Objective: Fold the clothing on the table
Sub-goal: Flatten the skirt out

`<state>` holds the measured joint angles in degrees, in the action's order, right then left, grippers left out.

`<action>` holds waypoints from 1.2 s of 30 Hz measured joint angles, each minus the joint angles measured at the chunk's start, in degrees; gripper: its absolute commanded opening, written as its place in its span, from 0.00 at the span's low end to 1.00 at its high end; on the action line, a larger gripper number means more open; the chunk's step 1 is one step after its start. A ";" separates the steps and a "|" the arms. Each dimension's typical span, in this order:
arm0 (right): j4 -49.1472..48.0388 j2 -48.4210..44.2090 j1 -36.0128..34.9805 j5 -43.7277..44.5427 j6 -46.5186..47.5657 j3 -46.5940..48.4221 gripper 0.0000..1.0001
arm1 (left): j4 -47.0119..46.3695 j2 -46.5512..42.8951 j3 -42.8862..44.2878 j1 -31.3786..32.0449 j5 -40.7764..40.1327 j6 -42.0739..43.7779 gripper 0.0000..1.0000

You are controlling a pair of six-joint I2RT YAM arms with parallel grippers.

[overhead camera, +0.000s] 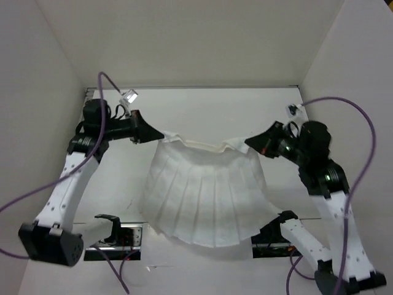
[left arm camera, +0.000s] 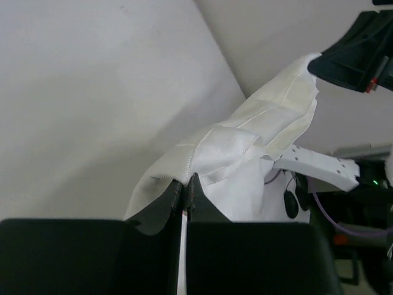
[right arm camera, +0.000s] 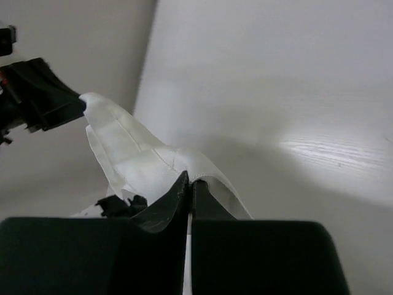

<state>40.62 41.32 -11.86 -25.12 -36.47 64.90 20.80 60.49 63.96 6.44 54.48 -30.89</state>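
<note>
Left end effector [overhead camera: 159, 135] is fully closed, pinching one end of the waistband of the pleated skirt [overhead camera: 206, 196]. The right end effector [overhead camera: 248, 143] is likewise fully closed on the opposite end of the same waistband. Both wrist views show fabric clamped between the fingertips.

Position of the garment: the skirt hangs spread between the two end effectors, above the middle of the bench [overhead camera: 202, 104]. The waistband is its far edge and sags slightly at the centre. The hem is its near edge and fans out wider than the waistband. Whether the hem touches the bench cannot be told.

Recommended procedure for the step in hand (judged as holding the skirt open for the first fold):
1. Keep both end effectors level with each other, so the waistband does not skew.
2. Hold enough tension to take out the central sag without pulling the fabric from either grip.
3. Move both arms at one rate; the thin fabric is likely to bunch if one side leads.
4. Lay the waistband toward the hem so the pleats stack flat.

Inventory: one skirt, two end effectors, one bench. Beyond the skirt stand three white walls [overhead camera: 184, 37], and two purple cables [overhead camera: 362, 123] loop outside the skirt, one on each side.
</note>
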 measured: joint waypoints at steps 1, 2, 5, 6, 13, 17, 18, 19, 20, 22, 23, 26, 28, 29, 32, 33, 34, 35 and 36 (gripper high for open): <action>-0.61 4.39 0.20 1.42 0.15 0.00 0.00 | -0.57 4.20 0.31 -0.07 -1.29 -0.44 0.00; -1.51 9.05 0.42 2.93 0.44 0.04 0.00 | -1.03 8.57 0.94 -0.17 -2.64 -0.66 0.00; -1.84 21.03 2.38 6.78 1.55 2.43 0.00 | -0.57 20.46 6.25 -0.61 -5.29 -1.01 0.00; -1.68 24.28 3.23 8.33 1.86 4.15 0.00 | -0.70 23.78 8.94 -0.74 -5.99 -0.96 0.00; -5.51 29.27 4.72 13.27 2.91 20.55 0.00 | -0.33 30.56 29.73 -1.44 -7.52 -1.49 0.00; -10.03 24.02 4.66 12.66 2.99 21.66 0.00 | -3.28 24.48 32.87 -1.53 -7.48 -2.25 0.00; -10.40 22.71 4.63 12.09 2.91 20.87 0.00 | -4.20 22.08 31.34 -1.53 -7.34 -2.47 0.00; -11.69 21.05 4.61 10.95 2.82 18.56 0.00 | -5.46 19.52 28.61 -1.55 -7.41 -2.45 0.00; -12.57 19.67 4.63 9.81 2.25 15.23 0.00 | -6.58 17.35 25.22 -1.64 -7.39 -2.62 0.00; -12.66 16.48 4.72 7.06 0.70 7.10 0.00 | -7.98 13.88 16.57 -1.77 -7.56 -2.71 0.00; -12.59 15.28 4.81 5.73 -0.28 2.67 0.00 | -7.93 12.98 12.00 -1.86 -7.76 -2.78 0.00; -8.28 13.49 4.98 1.77 -3.39 -12.20 0.00 | -8.02 13.86 -2.75 -1.44 -9.11 -3.89 0.00; -1.92 12.90 4.72 0.02 -5.22 -19.15 0.00 | -4.35 15.47 -13.22 -0.72 -10.19 -4.66 0.00; 1.84 11.67 4.61 -0.94 -5.97 -21.46 0.00 | -2.01 15.50 -17.66 -0.39 -10.23 -5.16 0.00; 12.87 4.11 4.31 -4.52 -7.50 -24.17 0.00 | 7.76 12.11 -26.45 0.46 -8.04 -5.77 0.00; 15.65 1.36 4.13 -5.49 -7.82 -24.17 0.00 | 10.45 9.66 -27.36 0.52 -7.26 -5.86 0.00; 18.53 -1.64 4.07 -6.29 -8.31 -24.17 0.00 | 12.70 6.95 -27.47 0.57 -6.71 -5.90 0.00; 20.79 -3.80 4.07 -6.84 -8.83 -24.17 0.00 | 14.49 4.31 -27.08 0.59 -6.27 -5.86 0.00; 22.75 -5.70 4.02 -7.26 -9.27 -24.15 0.00 | 16.24 2.16 -26.14 0.61 -5.86 -5.81 0.00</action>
<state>63.37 35.62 -7.84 -32.38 -45.74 40.75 37.04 62.65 37.82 7.05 48.62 -36.71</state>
